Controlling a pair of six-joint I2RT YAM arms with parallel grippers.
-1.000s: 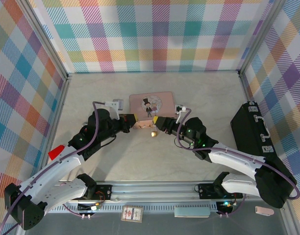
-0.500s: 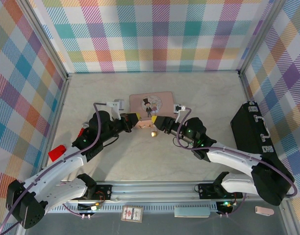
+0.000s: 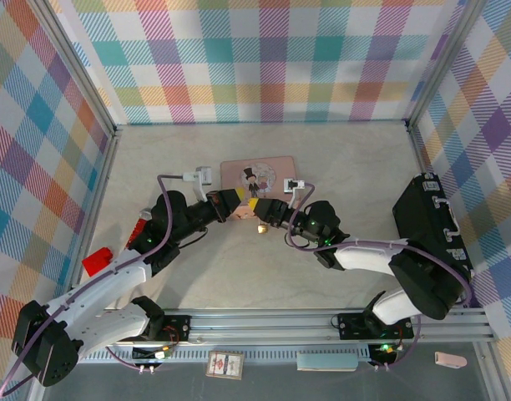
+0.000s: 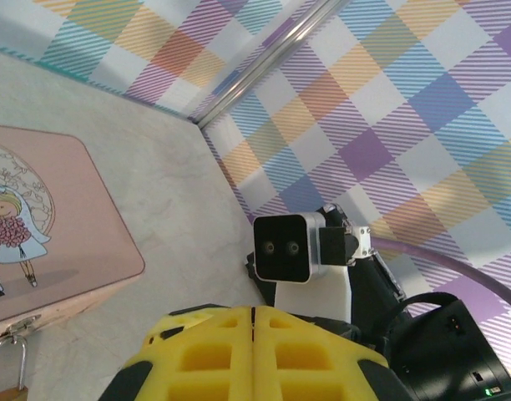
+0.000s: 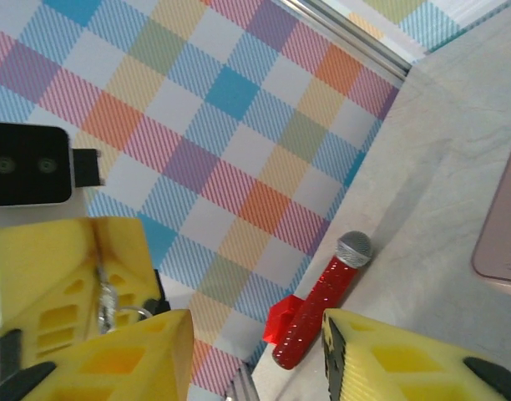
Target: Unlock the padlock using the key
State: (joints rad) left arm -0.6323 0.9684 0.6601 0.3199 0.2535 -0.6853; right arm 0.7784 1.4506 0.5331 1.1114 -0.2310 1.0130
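Note:
The pink tin point(image 3: 257, 177) lies mid-table, and the small brass padlock point(image 3: 261, 225) hangs at its front edge. In the left wrist view the padlock point(image 4: 7, 394) dangles from the clasp of the tin point(image 4: 47, 225). My left gripper point(image 3: 232, 203) hovers just in front of the tin, its yellow fingers point(image 4: 197, 351) pressed together. In the right wrist view a thin silvery key point(image 5: 101, 291) with a small ring pokes out between them. My right gripper point(image 3: 257, 206) faces the left one closely, above the padlock. It is open point(image 5: 254, 334) with nothing between its fingers.
A black case point(image 3: 431, 234) stands along the right wall. A red glitter microphone point(image 5: 318, 305) lies by the left wall, with a red block point(image 3: 97, 261) nearby. Checked walls enclose the table on three sides. A small card box point(image 3: 225, 364) rests on the front rail.
My right gripper has moved left and away from the base, closing in on the left gripper. The left gripper has shifted slightly right towards the tin's front.

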